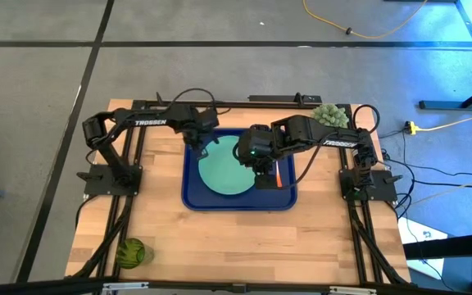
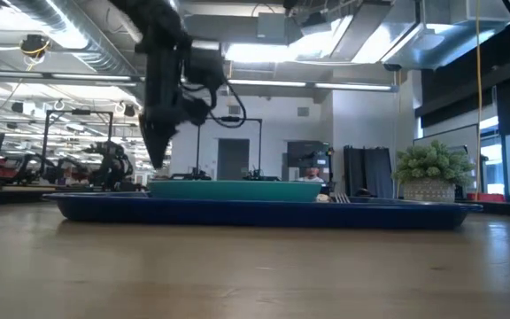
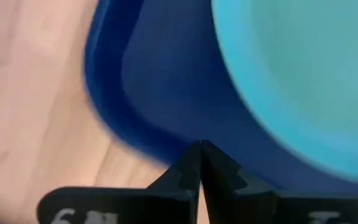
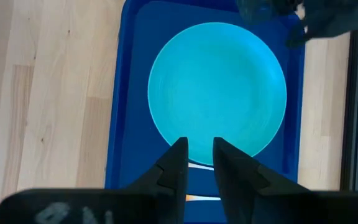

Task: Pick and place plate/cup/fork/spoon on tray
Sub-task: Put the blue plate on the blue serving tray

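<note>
Blue plastic, the tray (image 1: 193, 195) sits on the wooden table (image 1: 220, 238) and serves as the landmark. The mint-green plate (image 1: 224, 170) lies flat inside it, filling the tray's left and middle part (seen from above). In the tray's right strip, beside the plate, a thin orange-red handle (image 1: 279, 174) shows; whether it belongs to the fork or the spoon cannot be told, since the right arm covers the rest. The cup (image 1: 133, 252) stands well apart from the tray, near the table's front left corner. A pale green fuzzy plant (image 1: 330, 115) sits off the tray's far right corner.

The left gripper (image 1: 204, 150) hangs over the tray's far left corner, just beside the plate's rim; its wrist view shows the fingertips (image 3: 199, 163) pressed together with nothing between them. The right gripper (image 1: 262, 170) hovers over the tray's right part at the plate's edge, its fingers (image 4: 174, 163) standing slightly apart and parallel, empty (the plate and pale strips of cutlery show through the gap).
</note>
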Controlling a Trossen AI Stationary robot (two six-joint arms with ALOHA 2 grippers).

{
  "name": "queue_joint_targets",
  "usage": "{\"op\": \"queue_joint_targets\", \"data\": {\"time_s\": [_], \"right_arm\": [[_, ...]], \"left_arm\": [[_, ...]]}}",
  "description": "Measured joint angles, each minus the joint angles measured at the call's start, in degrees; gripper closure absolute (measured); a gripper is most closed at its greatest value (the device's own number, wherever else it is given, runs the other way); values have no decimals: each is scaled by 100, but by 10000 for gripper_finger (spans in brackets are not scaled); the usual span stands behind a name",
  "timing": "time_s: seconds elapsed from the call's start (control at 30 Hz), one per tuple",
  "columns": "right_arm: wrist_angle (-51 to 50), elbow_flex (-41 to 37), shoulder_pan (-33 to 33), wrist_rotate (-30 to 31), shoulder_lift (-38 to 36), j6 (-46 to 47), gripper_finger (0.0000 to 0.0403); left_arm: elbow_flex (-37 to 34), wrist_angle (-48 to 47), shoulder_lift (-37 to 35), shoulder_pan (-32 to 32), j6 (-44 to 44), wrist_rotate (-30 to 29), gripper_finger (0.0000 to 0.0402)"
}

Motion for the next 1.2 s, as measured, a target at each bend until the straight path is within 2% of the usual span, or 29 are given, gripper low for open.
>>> {"op": "queue_joint_targets", "data": {"time_s": [0.1, 0.27, 0.47, 0.9, 1.03, 1.2], "right_arm": [[0, 0, 0, 0, 0, -14, 325], [0, 0, -2, 0, 0, -18, 325], [0, 0, 0, 0, 0, -18, 325], [2, 0, -2, 0, 0, -18, 325], [2, 0, -1, 0, 0, 2, 325], [4, -2, 0, 0, 0, 8, 325]], "left_arm": [[-389, 849, 6, 133, 10, 295, 400], [-551, 1369, 6, 349, 89, 166, 401], [-657, 1990, 72, 382, 191, 480, 401], [-666, 2162, 156, 297, 337, 638, 401], [-666, 2189, 161, 286, 337, 955, 401], [-661, 2180, 230, 160, 337, 1030, 401]]}}
